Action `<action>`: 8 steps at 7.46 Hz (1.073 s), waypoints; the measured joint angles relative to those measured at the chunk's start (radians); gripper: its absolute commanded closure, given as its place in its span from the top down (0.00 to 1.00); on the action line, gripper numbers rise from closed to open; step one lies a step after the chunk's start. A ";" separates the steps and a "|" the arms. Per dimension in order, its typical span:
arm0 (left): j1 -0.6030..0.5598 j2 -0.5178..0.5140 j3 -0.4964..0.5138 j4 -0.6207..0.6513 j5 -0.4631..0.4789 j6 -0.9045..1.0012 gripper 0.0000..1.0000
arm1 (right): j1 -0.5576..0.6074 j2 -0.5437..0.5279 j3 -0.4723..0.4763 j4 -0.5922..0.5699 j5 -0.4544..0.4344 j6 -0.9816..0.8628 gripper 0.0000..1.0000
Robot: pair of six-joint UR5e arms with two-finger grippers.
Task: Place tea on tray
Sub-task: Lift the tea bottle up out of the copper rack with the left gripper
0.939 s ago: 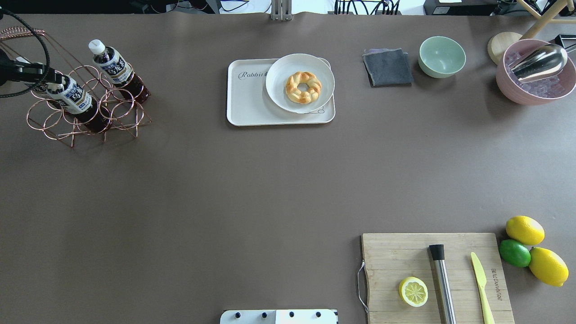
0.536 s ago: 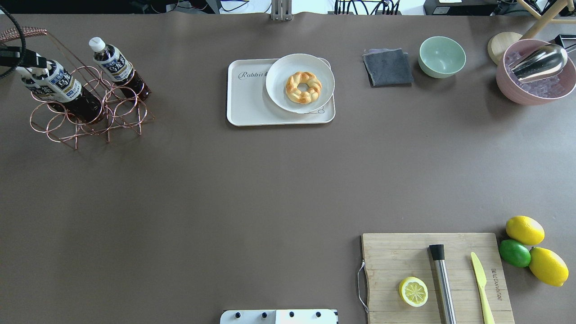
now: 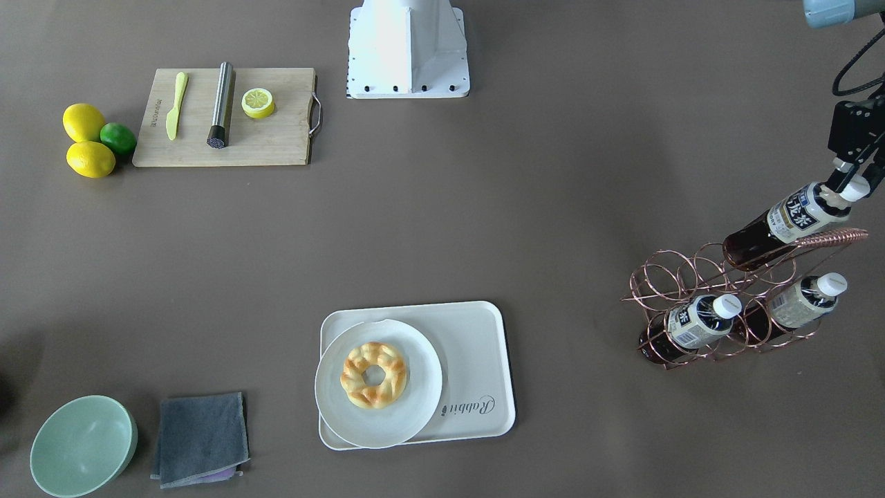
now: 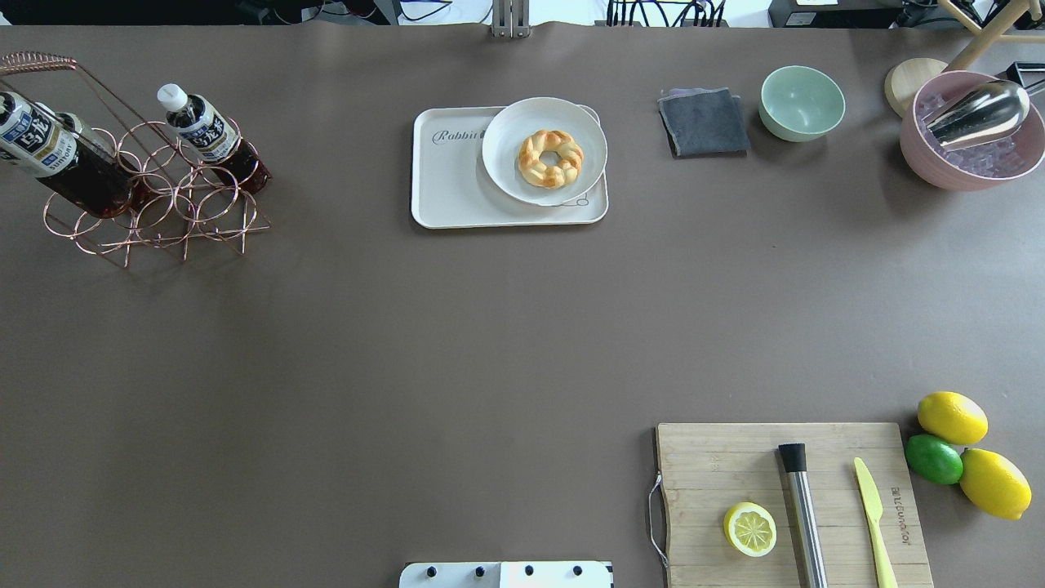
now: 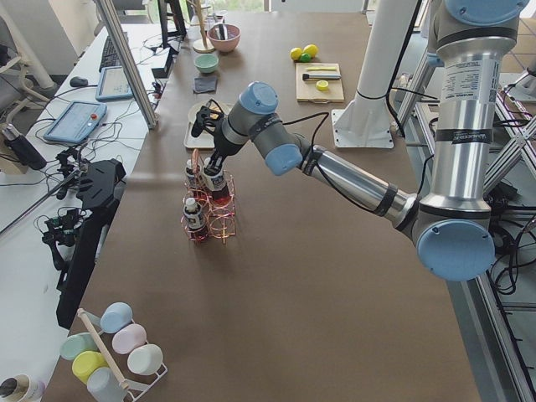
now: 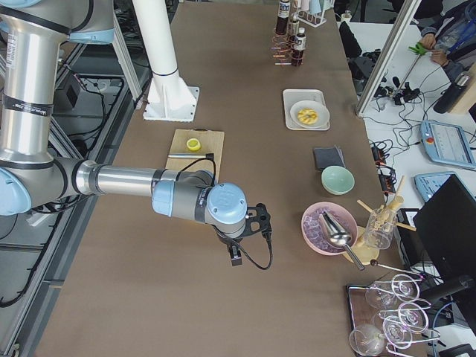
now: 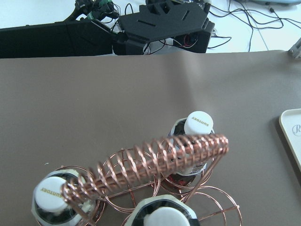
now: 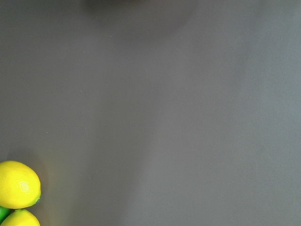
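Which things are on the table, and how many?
tea: one, dark brown, tilted over wire rack
other bottles: two, dark brown, in wire rack
wire rack: one, copper, far left
tray: one, cream-white, far middle
plate: one, white, on tray
pastry ring: one, golden, on plate
cloth: one, grey, beside green bowl
green bowl: one, green, far side
pink bowl: one, pink, far right corner
scoop: one, silver, in pink bowl
cutting board: one, wooden, robot's near right
lemon half, rod, knife: one each; yellow, steel, yellow-green; on cutting board
lemons: two, yellow, beside cutting board
lime: one, green, by lemons
left gripper: one, black, shut on tea's neck
right gripper: one, black, over table, state unclear
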 measured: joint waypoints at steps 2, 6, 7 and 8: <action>0.008 0.030 -0.137 0.122 -0.009 0.005 0.00 | 0.000 0.000 0.000 0.000 0.000 0.000 1.00; 0.168 -0.066 -0.328 0.350 0.005 -0.047 0.00 | 0.000 0.000 0.003 0.001 0.005 0.000 1.00; 0.232 -0.153 -0.333 0.414 0.037 -0.058 0.00 | 0.000 0.000 0.003 0.007 0.006 0.000 1.00; 0.305 -0.275 -0.336 0.546 0.097 -0.075 0.00 | 0.000 0.000 0.002 0.015 0.006 0.002 1.00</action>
